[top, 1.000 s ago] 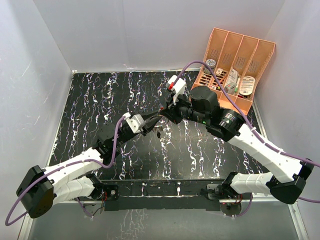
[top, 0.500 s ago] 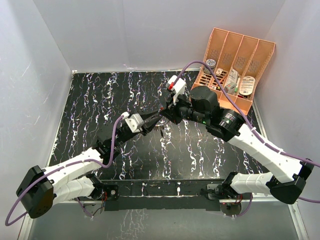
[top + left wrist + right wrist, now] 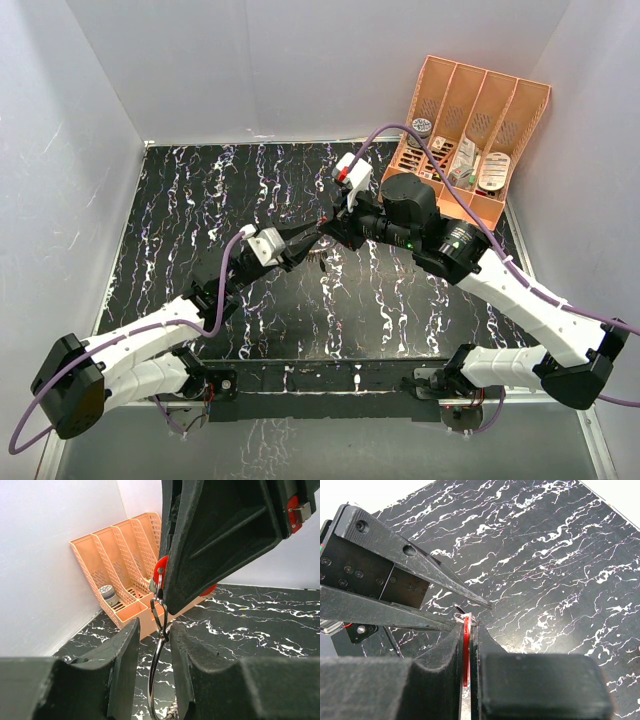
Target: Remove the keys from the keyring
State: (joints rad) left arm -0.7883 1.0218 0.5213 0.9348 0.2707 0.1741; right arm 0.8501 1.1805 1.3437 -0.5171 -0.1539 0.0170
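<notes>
The left claw [image 3: 314, 233] has stayed in place by the right claw [image 3: 328, 224], its opening unchanged.

Left wrist view: the keyring [image 3: 155, 680] has its lower arc cut off by the bottom edge. Its top shows below the right gripper, which hides most of the red piece [image 3: 160, 571].

Right wrist view: the red piece shows edge-on only, its faces hidden between the jaws.

Top view: the keyring is too small to resolve, the keys just a small cluster below the grippers.
</notes>
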